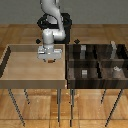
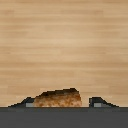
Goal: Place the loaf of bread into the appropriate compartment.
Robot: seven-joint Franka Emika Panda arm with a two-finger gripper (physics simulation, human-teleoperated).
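Look at the loaf of bread (image 2: 57,98) in your wrist view: a small, mottled lump, orange-brown with darker and paler flecks, its upper edge uneven and sloping up toward one end. It sits between the end effector's (image 2: 70,101) fingers (image 2: 102,102), dark grey tips showing at either side of it, one against its end and the other just beside it. So the jaws are still open around the loaf and do not yet have hold of it. Behind it you see only the pale wood grain of the light tan tray (image 1: 20,70).

In the exterior view, the end effector (image 1: 50,59) hangs over that tray, near its edge on the exterior view's right, with the loaf (image 1: 50,60) a tiny brown speck beneath it. The dark brown divided tray (image 1: 97,62) stands just beside, holding small grey blocks (image 1: 84,73) in its cells.
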